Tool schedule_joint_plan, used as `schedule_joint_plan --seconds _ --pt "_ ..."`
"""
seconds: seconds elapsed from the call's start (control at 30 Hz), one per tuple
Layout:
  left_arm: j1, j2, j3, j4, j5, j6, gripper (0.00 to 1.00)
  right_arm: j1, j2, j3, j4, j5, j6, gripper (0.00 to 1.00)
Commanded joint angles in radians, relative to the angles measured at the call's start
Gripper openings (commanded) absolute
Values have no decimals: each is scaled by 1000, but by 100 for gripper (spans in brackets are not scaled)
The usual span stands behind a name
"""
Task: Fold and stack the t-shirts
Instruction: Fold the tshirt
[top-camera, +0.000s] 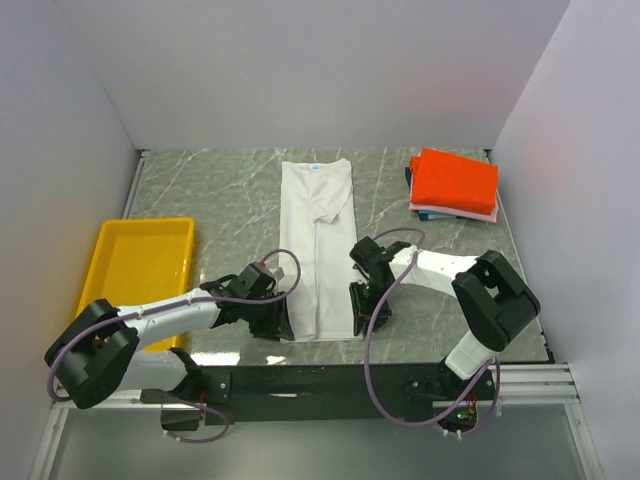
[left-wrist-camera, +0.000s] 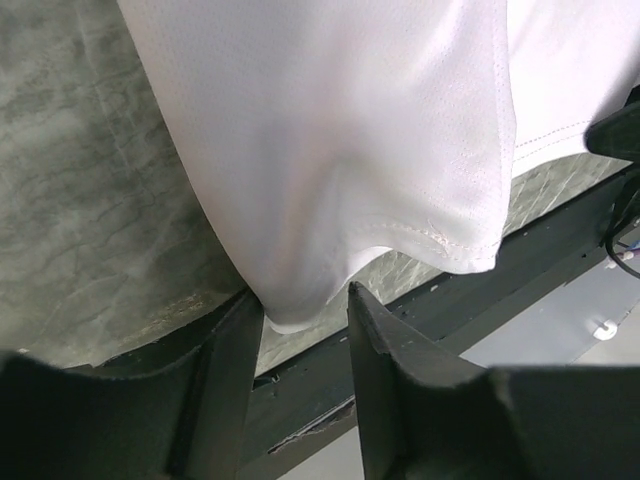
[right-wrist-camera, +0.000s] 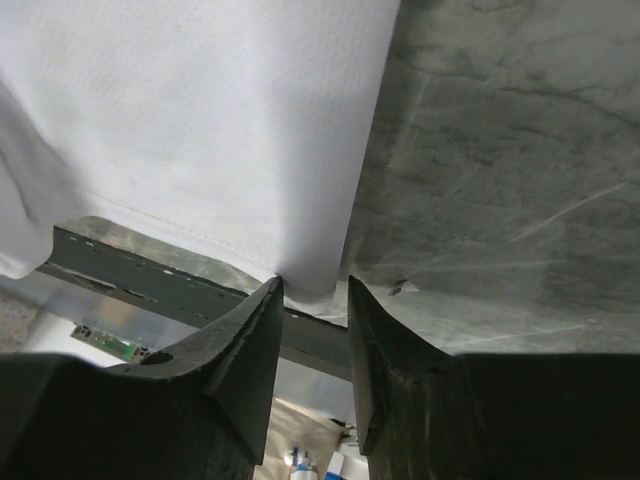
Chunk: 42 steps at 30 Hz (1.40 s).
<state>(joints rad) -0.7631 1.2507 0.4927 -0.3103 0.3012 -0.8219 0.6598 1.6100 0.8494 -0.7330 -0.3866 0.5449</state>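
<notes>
Left wrist view: left pincer (left-wrist-camera: 305, 300) closing on near hem corner of white t-shirt (top-camera: 318, 250), lying long on table (top-camera: 220, 190). Right pincer (right-wrist-camera: 312, 290) closing on other corner. Best to lift both together, evenly. Folded stack (top-camera: 455, 185) far right, yellow tray (top-camera: 140, 265) left; neither blocking.

Grey-green marbled table (top-camera: 220, 190) carrying shirts and a tray

A long white t-shirt (top-camera: 316, 250), folded into a narrow strip, lies down the table's middle from 12 o'clock to 6 o'clock, its near hem at the front edge. A folded stack (top-camera: 454, 186), orange-red on top with pink and blue edges showing beneath, sits at 2 o'clock. A yellow tray (top-camera: 110, 262) rests at 8 o'clock by the left edge.
</notes>
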Motion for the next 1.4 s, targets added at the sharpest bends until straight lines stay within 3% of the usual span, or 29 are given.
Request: schedule_joint_plan --seconds 0.0,0.17,0.23,0.47,0.7,0.93,1.0,1.37 --pt "-4 45 -22 -36 -39 3 46 8 17 -13 3 0 1 39" --pt "-4 81 -25 -52 -43 -5 40 6 22 -13 1 2 0 31" --pt "-5 82 -28 -62 -50 -10 33 6 25 -13 1 -1 -2 27" --pt "-18 70 -16 -115 -97 -43 11 8 36 -15 -9 -1 -3 1" --pt "-21 47 -9 -107 -97 -30 4 8 40 -15 -14 -1 -11 0" --pt "-21 6 -9 -110 -103 -33 6 8 48 -7 -19 -8 -17 0" --pt "-21 -8 -6 -116 -109 -34 0 8 41 -6 -23 -8 -17 0" --pt "-21 -88 75 -179 -132 -2 0 8 -38 51 -101 2 -2 0"
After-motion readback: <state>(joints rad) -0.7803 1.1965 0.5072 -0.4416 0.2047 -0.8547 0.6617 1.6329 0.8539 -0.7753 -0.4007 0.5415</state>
